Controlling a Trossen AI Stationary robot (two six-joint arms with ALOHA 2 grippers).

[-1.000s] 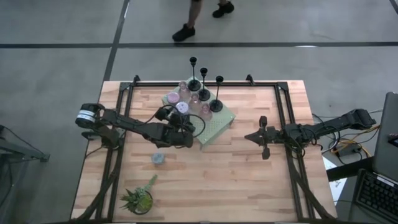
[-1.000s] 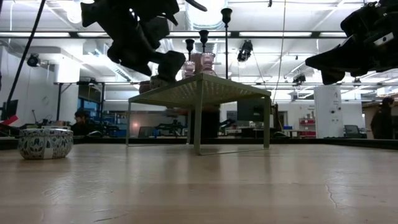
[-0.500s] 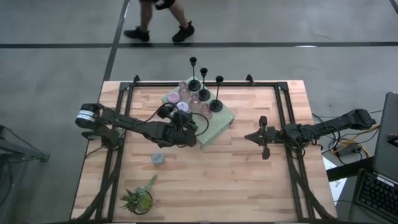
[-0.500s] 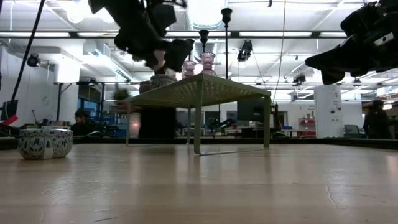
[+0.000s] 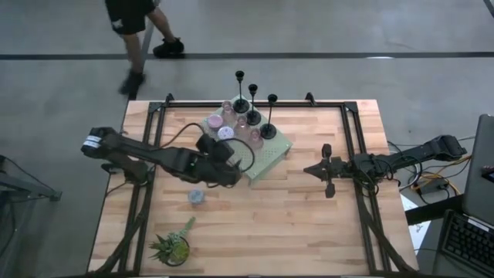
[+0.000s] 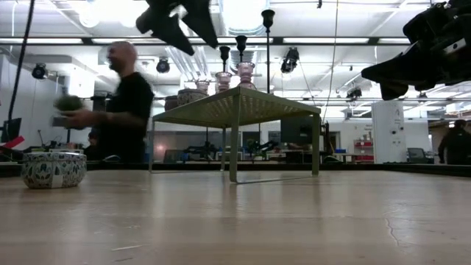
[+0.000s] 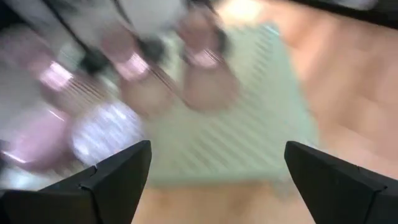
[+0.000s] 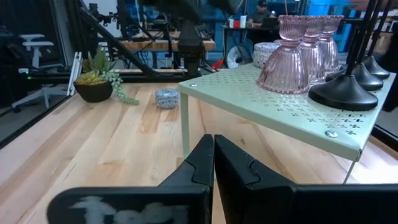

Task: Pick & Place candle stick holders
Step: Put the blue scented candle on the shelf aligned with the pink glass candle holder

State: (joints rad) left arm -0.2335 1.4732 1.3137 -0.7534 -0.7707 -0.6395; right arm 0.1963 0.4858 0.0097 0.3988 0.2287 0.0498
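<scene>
Table (image 5: 309, 224): pale wood planks, dark frame rails along its sides.

Green perforated stand (image 5: 266, 158): sits toward the far middle of the table, raised on thin legs.

Candle stick holders, on the stand: three black holders (image 5: 268, 131) with round bases and tall thin stems along the far edge; pink ribbed cups (image 8: 292, 56) beside them; a pale patterned cup (image 5: 225, 133) at the stand's left end.

Blue-grey cup (image 5: 197, 197): alone on the bare wood, left of the stand and well apart from it.

Potted plant (image 5: 174, 245): spiky green, near the front left corner.

Left gripper (image 5: 231, 176): hangs above the stand's left front edge, jaws spread wide, nothing between them; its wrist picture is blurred, so what lies directly beneath is uncertain, probably the stand's bare front part.

Right gripper (image 5: 312, 170): hangs above the right half of the table, apart from the stand, fingers (image 8: 205, 163) pressed together, empty.

Person (image 6: 121, 110): beyond the far edge, dark shirt, something held in hand.
</scene>
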